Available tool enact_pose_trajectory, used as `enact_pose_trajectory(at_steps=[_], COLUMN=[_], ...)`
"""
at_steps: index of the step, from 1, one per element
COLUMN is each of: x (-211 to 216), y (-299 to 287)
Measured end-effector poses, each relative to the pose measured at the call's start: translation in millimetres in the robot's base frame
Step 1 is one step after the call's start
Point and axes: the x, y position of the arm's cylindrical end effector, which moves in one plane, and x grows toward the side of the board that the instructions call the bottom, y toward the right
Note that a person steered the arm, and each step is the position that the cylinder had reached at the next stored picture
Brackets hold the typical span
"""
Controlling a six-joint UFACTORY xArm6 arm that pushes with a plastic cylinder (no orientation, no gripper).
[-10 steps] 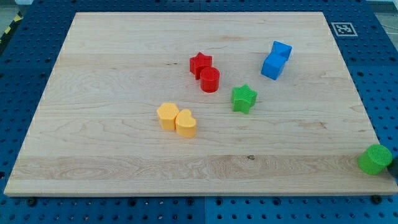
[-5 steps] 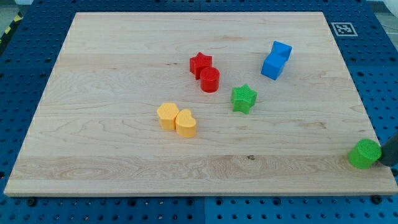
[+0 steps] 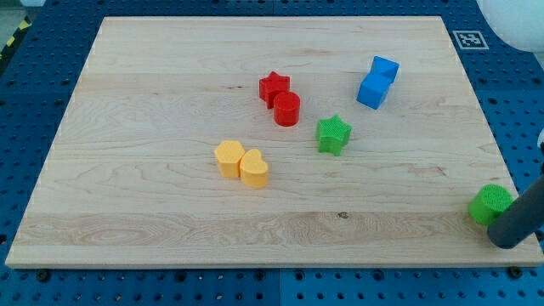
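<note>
The dark rod is seen at the view's bottom right corner, slanting down from the right edge, and my tip (image 3: pixel 508 244) is set on the wooden table (image 3: pixel 153 102) close to its bottom right corner. No fingers are carried by the rod, so nothing is held and no opening can be told.

The green cylinder (image 3: pixel 490 204) is found just up and to the view's left of my tip; it appears to be touched by the rod's side, though the exact contact cannot be made out. It is the block nearest to my tip.

All other blocks are placed well apart from my tip, toward the view's left and top. The green star (image 3: pixel 333 134) is seen far up and left of my tip, near the table's middle. Further up-left of that, the red cylinder (image 3: pixel 286 109) and the red star (image 3: pixel 274 87) are set touching each other. The two blue cubes (image 3: pixel 377 82) are set close together, above and left of my tip, nearer the table's top edge. Furthest to the left of my tip, the yellow hexagon (image 3: pixel 229 158) and the yellow heart (image 3: pixel 253 167) are seen side by side, touching.

A white rounded object (image 3: pixel 514 21) is partly seen at the view's top right corner, above a black and white marker (image 3: pixel 468 39) on the blue pegboard (image 3: pixel 34 93).
</note>
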Motion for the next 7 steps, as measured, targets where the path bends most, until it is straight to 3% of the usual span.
enact_pose_trajectory(at_steps=[3,5,7], x=[-13,-13,-60], y=[-11,25,-1])
